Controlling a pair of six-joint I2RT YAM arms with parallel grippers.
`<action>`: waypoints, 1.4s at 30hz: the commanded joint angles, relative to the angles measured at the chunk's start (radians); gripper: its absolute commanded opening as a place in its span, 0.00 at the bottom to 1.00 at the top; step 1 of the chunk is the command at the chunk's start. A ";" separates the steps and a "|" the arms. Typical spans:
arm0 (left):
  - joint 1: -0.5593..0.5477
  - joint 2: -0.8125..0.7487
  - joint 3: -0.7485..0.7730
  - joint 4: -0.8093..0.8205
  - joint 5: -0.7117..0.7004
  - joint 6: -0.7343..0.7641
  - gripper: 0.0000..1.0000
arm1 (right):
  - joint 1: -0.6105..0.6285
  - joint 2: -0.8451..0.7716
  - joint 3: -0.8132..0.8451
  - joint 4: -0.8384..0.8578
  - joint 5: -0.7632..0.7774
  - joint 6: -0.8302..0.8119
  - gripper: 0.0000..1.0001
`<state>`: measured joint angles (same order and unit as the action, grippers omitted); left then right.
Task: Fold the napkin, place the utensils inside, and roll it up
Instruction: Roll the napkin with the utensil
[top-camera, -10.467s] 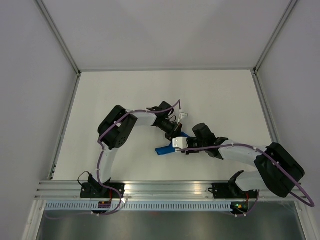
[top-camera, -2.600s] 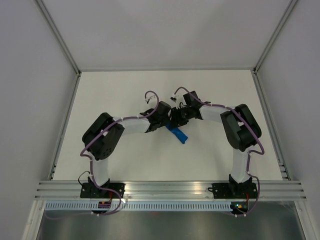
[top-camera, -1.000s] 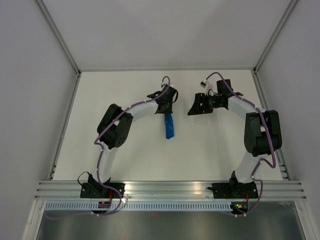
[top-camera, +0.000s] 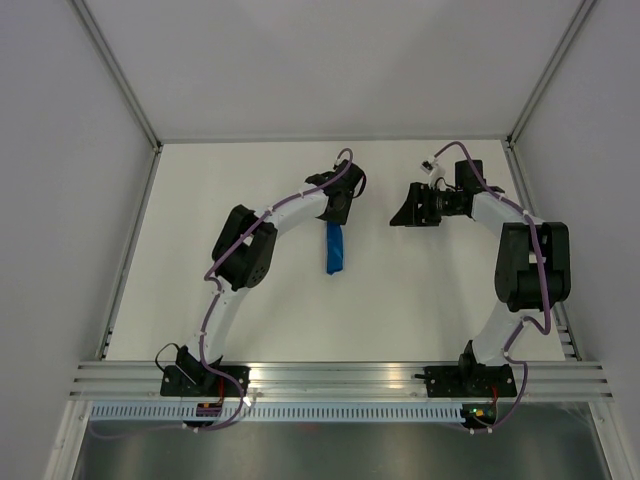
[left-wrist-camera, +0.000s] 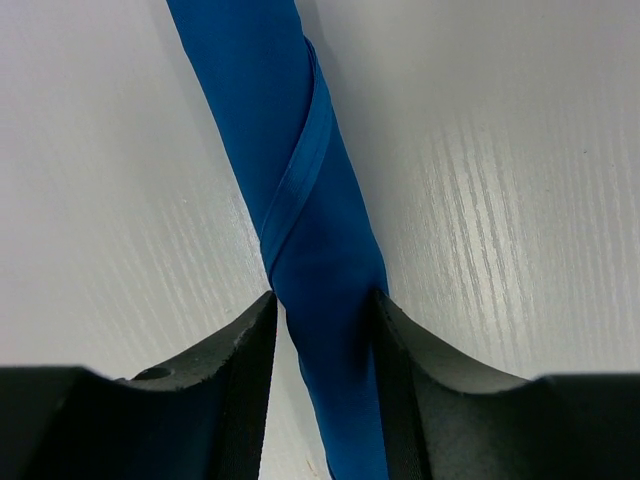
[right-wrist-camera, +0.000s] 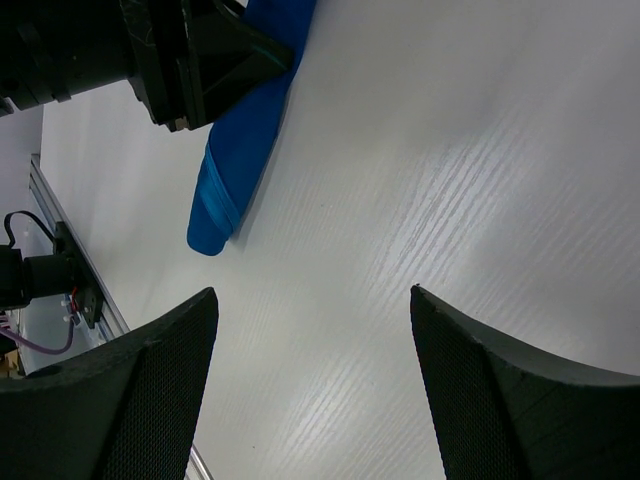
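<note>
Top external: napkin (top-camera: 336, 247) rolled into slim blue tube, lying on white worktop (top-camera: 230, 180), long axis running near-to-far. Left tool (top-camera: 337, 214) sits at tube's far end. Left wrist: fingers (left-wrist-camera: 240, 350) sit against both sides of roll, cloth slightly pinched between them; diagonal fold edge wraps around tube. Right tool (top-camera: 405, 216) spread wide, holding nothing, well apart to roll's right
</note>
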<state>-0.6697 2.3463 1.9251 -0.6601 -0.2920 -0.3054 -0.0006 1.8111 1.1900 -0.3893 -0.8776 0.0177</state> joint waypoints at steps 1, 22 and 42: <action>-0.004 0.070 0.008 -0.072 -0.007 0.025 0.48 | -0.025 -0.012 -0.009 0.021 -0.035 -0.009 0.82; -0.008 -0.022 -0.087 0.077 0.080 -0.044 0.58 | -0.044 0.004 -0.012 -0.025 -0.075 -0.085 0.82; 0.004 -0.088 -0.127 0.142 0.123 -0.089 0.60 | -0.045 0.045 0.016 -0.088 -0.089 -0.150 0.82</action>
<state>-0.6693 2.2990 1.8168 -0.5049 -0.2043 -0.3542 -0.0414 1.8473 1.1732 -0.4644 -0.9306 -0.0940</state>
